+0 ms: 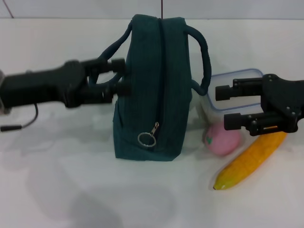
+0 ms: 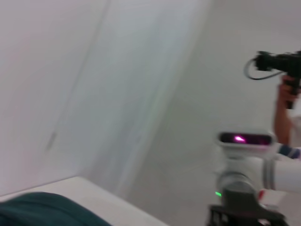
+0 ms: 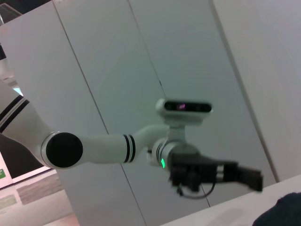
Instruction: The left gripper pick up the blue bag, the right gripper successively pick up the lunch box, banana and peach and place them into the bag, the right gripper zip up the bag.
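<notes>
The left hand [image 1: 121,76] is open beside the zipped bag's [image 1: 152,90] handle; lunch box [image 1: 228,90], peach [image 1: 222,138] and banana [image 1: 251,161] remain unpacked beside the open, empty right hand [image 1: 221,107].

Hidden and cut-off parts

The blue bag [image 1: 152,90] hides one side of the lunch box [image 1: 228,90], and the right gripper [image 1: 221,107] covers the box's right side and the banana's [image 1: 247,164] upper end. The left gripper [image 1: 124,76] meets the bag's handle, its fingertips lost against dark fabric. Both arms run off frame.
</notes>
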You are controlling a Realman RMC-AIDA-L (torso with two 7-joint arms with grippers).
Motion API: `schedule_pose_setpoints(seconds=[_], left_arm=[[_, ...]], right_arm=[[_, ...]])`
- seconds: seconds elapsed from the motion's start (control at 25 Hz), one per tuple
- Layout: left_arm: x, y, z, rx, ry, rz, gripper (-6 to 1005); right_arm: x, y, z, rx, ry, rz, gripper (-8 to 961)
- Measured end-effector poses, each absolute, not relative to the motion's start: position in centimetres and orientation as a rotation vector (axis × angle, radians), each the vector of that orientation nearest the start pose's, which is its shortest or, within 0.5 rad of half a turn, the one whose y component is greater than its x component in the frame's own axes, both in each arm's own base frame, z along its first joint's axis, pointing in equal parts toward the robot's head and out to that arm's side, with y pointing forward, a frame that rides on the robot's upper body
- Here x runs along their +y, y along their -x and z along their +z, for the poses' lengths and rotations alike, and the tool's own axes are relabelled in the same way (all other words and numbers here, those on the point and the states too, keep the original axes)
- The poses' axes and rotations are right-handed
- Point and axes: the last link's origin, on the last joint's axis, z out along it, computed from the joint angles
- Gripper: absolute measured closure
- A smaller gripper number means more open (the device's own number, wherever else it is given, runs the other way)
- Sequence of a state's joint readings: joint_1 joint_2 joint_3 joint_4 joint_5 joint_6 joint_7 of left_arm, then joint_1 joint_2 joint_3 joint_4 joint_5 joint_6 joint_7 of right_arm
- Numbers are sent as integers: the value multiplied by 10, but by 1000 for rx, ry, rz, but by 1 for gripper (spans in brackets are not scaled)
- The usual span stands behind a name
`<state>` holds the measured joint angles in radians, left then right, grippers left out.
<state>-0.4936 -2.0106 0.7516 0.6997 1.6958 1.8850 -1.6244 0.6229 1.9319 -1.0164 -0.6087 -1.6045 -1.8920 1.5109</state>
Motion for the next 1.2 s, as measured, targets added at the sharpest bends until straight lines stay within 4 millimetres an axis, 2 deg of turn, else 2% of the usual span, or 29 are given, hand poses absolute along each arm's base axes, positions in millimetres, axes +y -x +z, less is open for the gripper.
schedule_pose_setpoints(seconds=[0.16, 0.32, 0.6, 0.88, 1.2], left_arm=[[330, 217, 70, -826, 2737, -1092, 176], [351, 213, 80, -992, 2662, -931, 184], [370, 197, 64, -1261, 2682, -629, 198], [384, 169, 51, -1329, 2721, -466, 211], [399, 164, 50, -1388, 2638, -293, 227]], right_arm=[[317, -202, 40, 469, 3058, 1087, 229], [311, -215, 44, 515, 3020, 1088, 229], [305, -230, 53, 561, 2940, 1116, 228], [301, -235, 53, 561, 2926, 1119, 228], [299, -237, 51, 559, 2918, 1118, 229]])
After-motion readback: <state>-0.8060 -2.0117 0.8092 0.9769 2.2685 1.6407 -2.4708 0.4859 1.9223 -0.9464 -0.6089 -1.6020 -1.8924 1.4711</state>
